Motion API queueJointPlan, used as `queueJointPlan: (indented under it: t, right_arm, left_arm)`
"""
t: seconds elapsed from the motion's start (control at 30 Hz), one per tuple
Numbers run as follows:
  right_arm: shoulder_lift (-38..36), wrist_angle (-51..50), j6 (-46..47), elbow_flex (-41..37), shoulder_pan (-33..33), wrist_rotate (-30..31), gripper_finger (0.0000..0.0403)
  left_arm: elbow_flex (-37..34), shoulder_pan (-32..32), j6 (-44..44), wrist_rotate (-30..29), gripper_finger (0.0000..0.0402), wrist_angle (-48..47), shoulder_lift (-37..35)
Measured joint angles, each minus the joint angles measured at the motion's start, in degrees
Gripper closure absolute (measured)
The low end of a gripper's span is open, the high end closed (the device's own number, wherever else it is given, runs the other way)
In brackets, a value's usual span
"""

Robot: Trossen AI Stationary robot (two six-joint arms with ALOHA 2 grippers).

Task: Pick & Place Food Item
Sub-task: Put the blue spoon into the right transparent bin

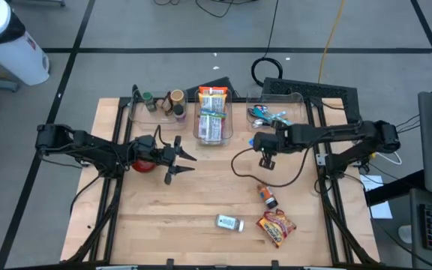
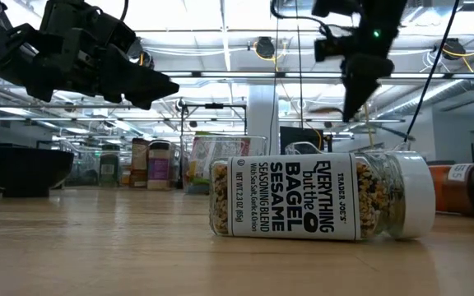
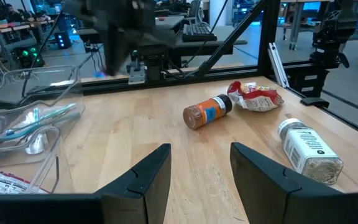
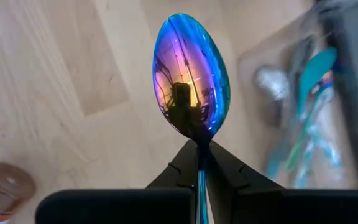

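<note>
- the right gripper hangs above the middle-right of the table, just in front of the clear cutlery tray, and its fingers are pinched tight on the neck of a shiny rainbow spoon — bowl pointing away from the wrist.
- the left gripper hovers over the left-centre of the table with its two fingers apart and nothing between them.
- the food things lie loose near the front edge: a seasoning jar on its side with its white cap on, a small orange-labelled spice bottle also lying down, and a crinkled red snack bag just beside them.
- more packets sit in the middle bin at the back, and jars in the left bin.
- the jar looks like glass — stiff, smooth, fairly light, and lying down it will probably roll if nudged; i'd take it across the barrel over the label, not by the cap.
- the snack bag is soft and crackly; a pinch on one edge should lift it, though a hard squeeze could crush what's inside.
- the spoon is thin and slick, so that narrow grip could let it twist.
</note>
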Motion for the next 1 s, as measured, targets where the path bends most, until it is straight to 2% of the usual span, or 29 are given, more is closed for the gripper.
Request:
queueJointPlan:
  t: [0.27, 0.6, 0.8, 1.0]
  right_arm:
    - [0.0, -1.3, -12.0, 8.5, -9.3, 1.1, 0.0402]
    - [0.0, 2.1, -30.5, 9.5, -26.5, 0.6, 0.0402]
    - [0.0, 12.1, -35.1, 9.5, -34.0, -10.8, 0.0402]
    - [4.4, 14.9, -37.7, 9.5, -37.6, -11.3, 0.0402]
  left_arm:
    - [0.0, 0.0, 0.0, 0.0, 0.0231, 0.0, 0.0]
    - [0.0, 0.0, 0.6, 0.0, 0.0231, 0.0, 0.0]
    - [0.0, 0.0, 1.5, 0.0, 0.0231, 0.0, 0.0]
    - [0.0, 0.0, 1.5, 0.0, 0.0231, 0.0, 0.0]
